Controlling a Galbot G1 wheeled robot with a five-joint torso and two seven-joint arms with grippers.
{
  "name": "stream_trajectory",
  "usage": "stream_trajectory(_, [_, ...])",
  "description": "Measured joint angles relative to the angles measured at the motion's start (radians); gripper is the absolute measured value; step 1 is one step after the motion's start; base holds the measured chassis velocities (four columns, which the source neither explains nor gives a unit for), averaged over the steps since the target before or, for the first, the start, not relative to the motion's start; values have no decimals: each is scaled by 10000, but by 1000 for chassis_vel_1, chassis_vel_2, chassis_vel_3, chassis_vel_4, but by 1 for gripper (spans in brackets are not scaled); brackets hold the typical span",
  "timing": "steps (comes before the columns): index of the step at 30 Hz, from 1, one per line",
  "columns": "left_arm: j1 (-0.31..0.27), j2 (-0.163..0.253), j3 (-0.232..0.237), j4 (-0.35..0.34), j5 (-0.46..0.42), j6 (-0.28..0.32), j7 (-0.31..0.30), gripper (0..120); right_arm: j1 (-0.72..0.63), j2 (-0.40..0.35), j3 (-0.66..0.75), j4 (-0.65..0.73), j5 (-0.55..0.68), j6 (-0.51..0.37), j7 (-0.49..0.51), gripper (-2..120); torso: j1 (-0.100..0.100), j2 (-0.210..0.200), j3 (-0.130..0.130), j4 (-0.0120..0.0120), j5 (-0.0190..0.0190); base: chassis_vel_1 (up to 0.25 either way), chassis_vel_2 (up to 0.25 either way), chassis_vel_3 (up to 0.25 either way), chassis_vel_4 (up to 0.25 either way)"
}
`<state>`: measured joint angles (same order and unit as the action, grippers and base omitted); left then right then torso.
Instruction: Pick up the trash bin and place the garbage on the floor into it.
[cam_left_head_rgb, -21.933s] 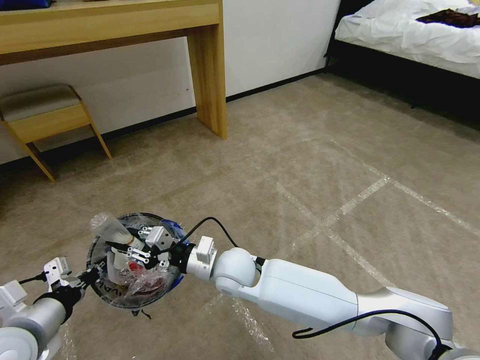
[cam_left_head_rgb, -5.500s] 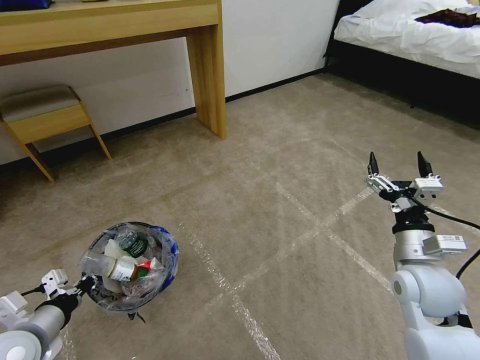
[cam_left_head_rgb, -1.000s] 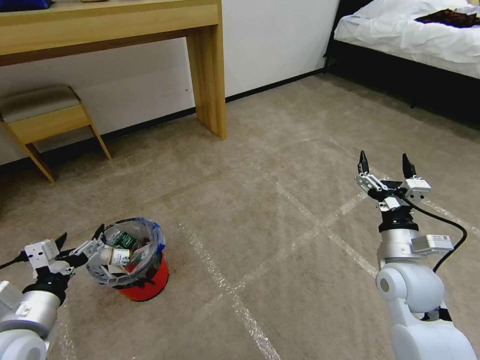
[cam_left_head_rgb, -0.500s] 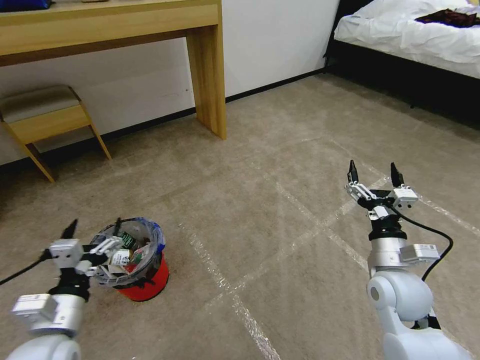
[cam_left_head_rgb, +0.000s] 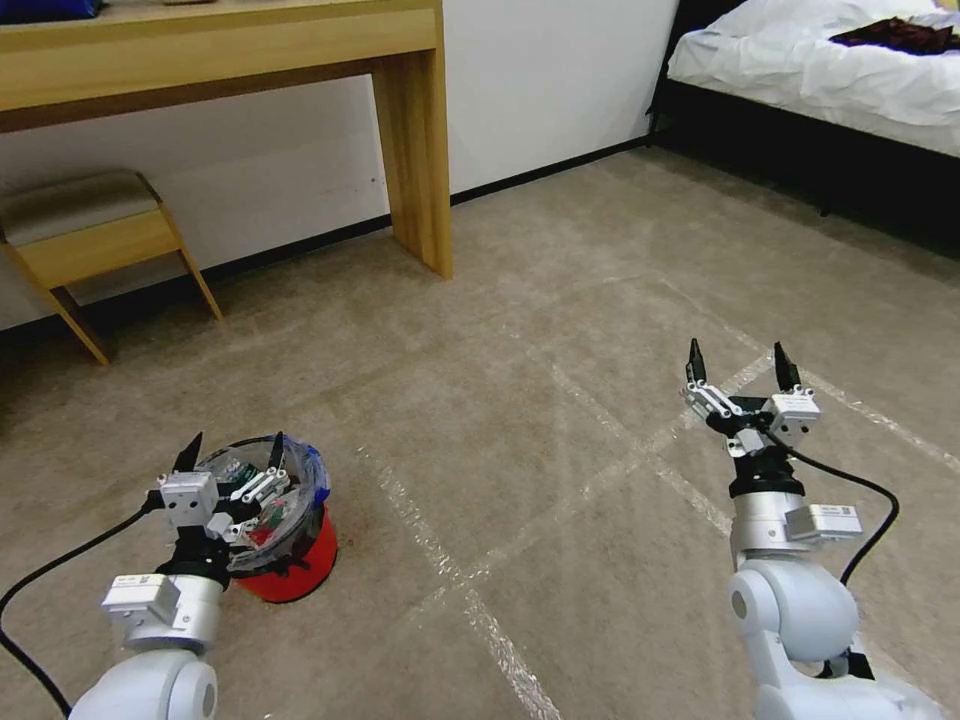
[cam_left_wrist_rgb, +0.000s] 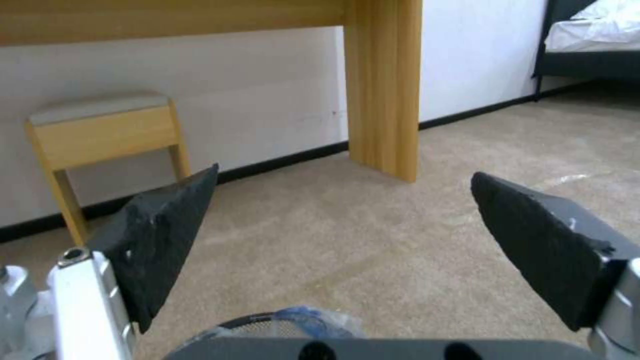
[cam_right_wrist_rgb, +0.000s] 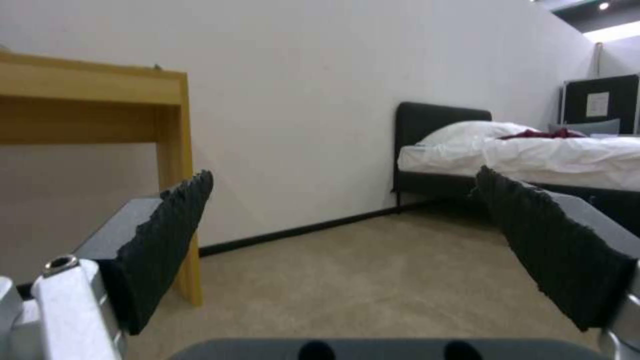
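Note:
The trash bin (cam_left_head_rgb: 295, 565), a small red bucket lined with a clear, blue-printed bag, stands upright on the carpet at the lower left. Garbage (cam_left_head_rgb: 262, 505) fills it, with a green-labelled bottle and red scraps among it. My left gripper (cam_left_head_rgb: 232, 448) is raised open in front of the bin's rim, fingers pointing forward, touching nothing. The bag's edge (cam_left_wrist_rgb: 297, 320) peeks out beneath it in the left wrist view. My right gripper (cam_left_head_rgb: 738, 364) stands open and empty above the carpet at the right, well away from the bin.
A wooden desk leg (cam_left_head_rgb: 415, 140) and a wooden stool (cam_left_head_rgb: 85, 235) stand along the back wall at the left. A bed (cam_left_head_rgb: 830, 70) with white bedding fills the far right corner. Strips of clear tape (cam_left_head_rgb: 640, 440) cross the open carpet between the arms.
My left gripper has let go of the bin, which now stands on the floor, and has swung level in front of it. The right arm has moved far out to the right and slightly up.

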<state>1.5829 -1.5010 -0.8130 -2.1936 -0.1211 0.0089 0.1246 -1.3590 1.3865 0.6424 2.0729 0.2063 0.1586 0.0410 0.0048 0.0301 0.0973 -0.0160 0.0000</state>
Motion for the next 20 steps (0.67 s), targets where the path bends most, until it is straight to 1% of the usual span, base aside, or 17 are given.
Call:
stream_trajectory(14, [26, -211, -48, -112, 105, -8, -58, 100, -39, -68, 108, -19, -149, -65, -17, 100, 0, 0, 0, 0, 0, 0, 0, 0, 0])
stream_trajectory(20, [19, -311, -47, -171, 154, -136, -117, 100, -68, -117, 137, -28, -143, -75, -17, 100, 0, 0, -1, 0, 1, 0, 0, 0, 0])
